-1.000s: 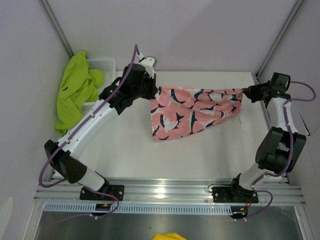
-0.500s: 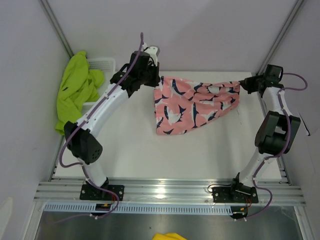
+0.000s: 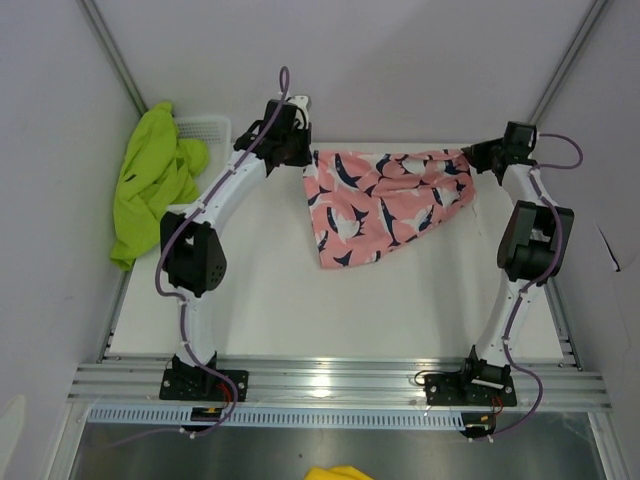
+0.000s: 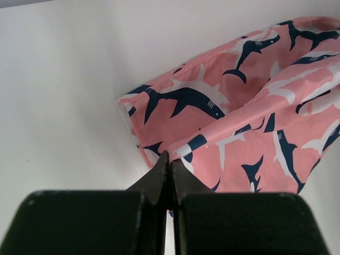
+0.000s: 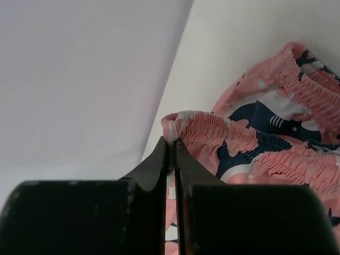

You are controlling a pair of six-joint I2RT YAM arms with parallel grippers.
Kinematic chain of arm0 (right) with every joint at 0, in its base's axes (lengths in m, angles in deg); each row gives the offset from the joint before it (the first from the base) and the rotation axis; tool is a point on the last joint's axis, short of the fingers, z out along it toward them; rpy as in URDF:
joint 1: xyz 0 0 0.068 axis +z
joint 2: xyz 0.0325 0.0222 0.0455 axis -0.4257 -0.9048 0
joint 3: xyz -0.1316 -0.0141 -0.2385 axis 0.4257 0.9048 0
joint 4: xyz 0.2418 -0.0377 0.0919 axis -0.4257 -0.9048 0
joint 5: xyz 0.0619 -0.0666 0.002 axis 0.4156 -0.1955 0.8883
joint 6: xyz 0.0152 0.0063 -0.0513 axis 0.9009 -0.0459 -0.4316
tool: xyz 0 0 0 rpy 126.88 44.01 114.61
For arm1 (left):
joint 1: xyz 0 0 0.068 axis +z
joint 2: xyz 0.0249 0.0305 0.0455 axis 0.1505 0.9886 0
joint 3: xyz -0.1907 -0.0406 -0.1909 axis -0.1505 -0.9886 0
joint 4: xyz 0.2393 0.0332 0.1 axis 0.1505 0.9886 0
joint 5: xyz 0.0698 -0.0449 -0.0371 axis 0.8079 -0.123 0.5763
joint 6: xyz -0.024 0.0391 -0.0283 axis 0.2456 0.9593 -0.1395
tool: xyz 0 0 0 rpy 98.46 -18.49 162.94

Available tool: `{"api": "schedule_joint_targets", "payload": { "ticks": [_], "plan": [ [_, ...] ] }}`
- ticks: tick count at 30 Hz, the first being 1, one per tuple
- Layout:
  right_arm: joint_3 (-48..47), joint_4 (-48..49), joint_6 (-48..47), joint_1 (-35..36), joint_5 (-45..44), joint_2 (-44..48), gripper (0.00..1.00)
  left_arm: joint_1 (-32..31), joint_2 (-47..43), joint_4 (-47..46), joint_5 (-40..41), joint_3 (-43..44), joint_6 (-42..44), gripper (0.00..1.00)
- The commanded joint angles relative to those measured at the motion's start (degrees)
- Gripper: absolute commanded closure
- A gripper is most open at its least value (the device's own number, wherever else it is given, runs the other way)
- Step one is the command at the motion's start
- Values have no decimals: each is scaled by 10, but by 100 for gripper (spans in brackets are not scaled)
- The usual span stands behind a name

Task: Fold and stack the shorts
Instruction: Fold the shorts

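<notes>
The pink shark-print shorts (image 3: pixel 385 200) hang stretched between both grippers near the table's back edge, the lower part draping onto the table. My left gripper (image 3: pixel 308 157) is shut on their left corner, seen in the left wrist view as pink cloth (image 4: pixel 239 127) pinched at the fingertips of the left gripper (image 4: pixel 170 157). My right gripper (image 3: pixel 470 158) is shut on the elastic waistband (image 5: pixel 212 130), whose end sits between the tips of the right gripper (image 5: pixel 171 142). The lime green shorts (image 3: pixel 150 180) lie draped over the basket at the far left.
A white mesh basket (image 3: pixel 205 128) stands in the back left corner under the green cloth. Grey walls close the back and both sides, with metal posts (image 3: pixel 565 65) at the corners. Both arms reach far back over the white table (image 3: pixel 300 300).
Both grippers have carried the pink shorts farther toward the back wall and slightly closer together. The arms have stretched out, and the hanging cloth has shifted back with them.
</notes>
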Motion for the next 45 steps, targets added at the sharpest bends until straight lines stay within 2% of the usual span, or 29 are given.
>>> {"api": "schedule_joint_targets", "payload": {
  "ticks": [1,3,4,5,6,7,8,9,10,13,15,18,21,24,27,30,31,36,40,41,45],
  "plan": [
    [-66,75,14,18,-15,-39,94,21,18,-20,-21,36,15,100],
    [-91,94,16,24,-21,-70,90,27,36,-23,-24,38,14,100],
    [-94,103,18,27,-24,-78,82,29,44,-25,-24,38,15,100],
    [-97,142,22,31,-27,-94,78,32,59,-24,-23,42,15,100],
    [-99,159,32,32,-30,-100,69,33,70,-20,-23,46,15,96],
    [-101,187,34,35,-39,-107,39,35,82,-2,-24,63,17,92],
    [-109,189,34,39,-43,-114,27,38,95,8,-23,86,18,86],
    [-125,179,32,41,-47,-131,13,39,118,22,-22,98,17,58],
    [-161,166,11,42,-46,-139,2,40,127,49,-18,129,15,46],
    [-194,146,-37,41,-18,-141,1,46,117,62,-12,126,3,36],
    [-151,155,-58,37,-12,-93,1,46,73,50,-9,93,-6,28],
    [-59,163,-115,30,-19,-36,2,45,23,25,4,18,-15,22],
    [19,151,-194,27,-20,28,3,40,-34,18,19,-21,-22,21],
    [34,114,-260,26,-29,42,5,31,-78,-27,-1,-81,-33,21],
    [4,29,-292,28,-55,8,5,17,-102,-71,-28,-140,-49,21],
    [-68,-67,-317,31,-75,-44,5,-6,-108,-125,-31,-179,-53,21],
    [-99,-109,-325,34,-106,-54,5,-15,-110,-157,-27,-213,-56,21],
    [-187,-203,-367,54,-137,-129,5,-32,-128,-255,-24,-282,-73,21],
    [-300,-306,-412,73,-154,-194,8,-47,-144,-278,-17,-317,-64,21],
    [-322,-324,-417,76,-190,-200,9,-49,-146,-279,-17,-323,-62,21],
    [-288,-367,-442,99,-245,-190,13,-51,-149,-277,-19,-331,-52,21]
  ]
}}
